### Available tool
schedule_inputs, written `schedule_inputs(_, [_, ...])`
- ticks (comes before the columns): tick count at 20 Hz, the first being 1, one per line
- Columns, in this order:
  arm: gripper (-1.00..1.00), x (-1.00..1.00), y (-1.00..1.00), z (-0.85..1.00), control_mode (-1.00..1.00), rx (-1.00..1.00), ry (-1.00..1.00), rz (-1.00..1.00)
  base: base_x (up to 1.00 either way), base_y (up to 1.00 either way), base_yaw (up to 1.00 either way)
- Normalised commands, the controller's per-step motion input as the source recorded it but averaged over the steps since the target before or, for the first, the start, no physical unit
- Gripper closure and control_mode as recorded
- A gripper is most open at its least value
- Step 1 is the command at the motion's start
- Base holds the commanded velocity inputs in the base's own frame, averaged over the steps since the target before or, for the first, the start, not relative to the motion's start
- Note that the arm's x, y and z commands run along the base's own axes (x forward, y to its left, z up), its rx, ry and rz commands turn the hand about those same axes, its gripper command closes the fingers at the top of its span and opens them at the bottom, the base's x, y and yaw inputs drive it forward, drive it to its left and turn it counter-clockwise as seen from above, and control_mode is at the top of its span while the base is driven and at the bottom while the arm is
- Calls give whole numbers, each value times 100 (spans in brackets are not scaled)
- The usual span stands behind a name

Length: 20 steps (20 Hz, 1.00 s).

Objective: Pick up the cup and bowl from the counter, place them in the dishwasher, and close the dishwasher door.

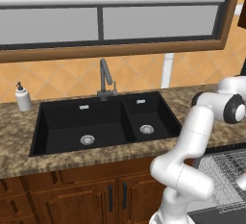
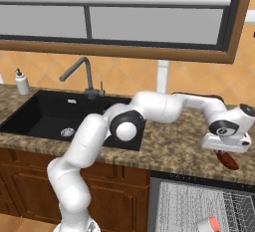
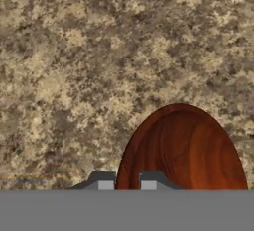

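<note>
A reddish-brown wooden bowl (image 3: 183,150) hangs tilted from my gripper above the speckled granite counter (image 3: 74,51) to the right of the sink. My gripper (image 3: 128,181) is at the bowl's left rim, and the rim runs between the two nearly closed fingertips (image 3: 103,180). In the right base view the gripper (image 2: 225,151) hangs at the counter's front edge with the bowl (image 2: 230,161) just under it. Below, the dishwasher (image 2: 199,203) stands open with its grey wire rack (image 1: 226,170) pulled out. A pale cup (image 2: 208,224) with a red end lies in it.
The black double sink (image 1: 96,122) with its grey faucet (image 1: 104,79) lies left of the arm. A white soap dispenser (image 1: 22,98) stands at the far left of the counter. Brown wooden cabinets (image 1: 72,194) run under the counter beside the dishwasher.
</note>
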Motion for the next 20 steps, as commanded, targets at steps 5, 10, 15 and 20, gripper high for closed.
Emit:
schedule_inputs(5, [100,-84,22,32,-100,0,-10,12,0,0,0])
schedule_inputs(10, [100,-94,19,1,-100,0,-10,21,0,0,0])
schedule_inputs(15, [100,-91,30,-9,-100,0,-19,20,0,0,0])
schedule_inputs(20, [100,-41,21,-49,-100,0,-29,16,0,0,0])
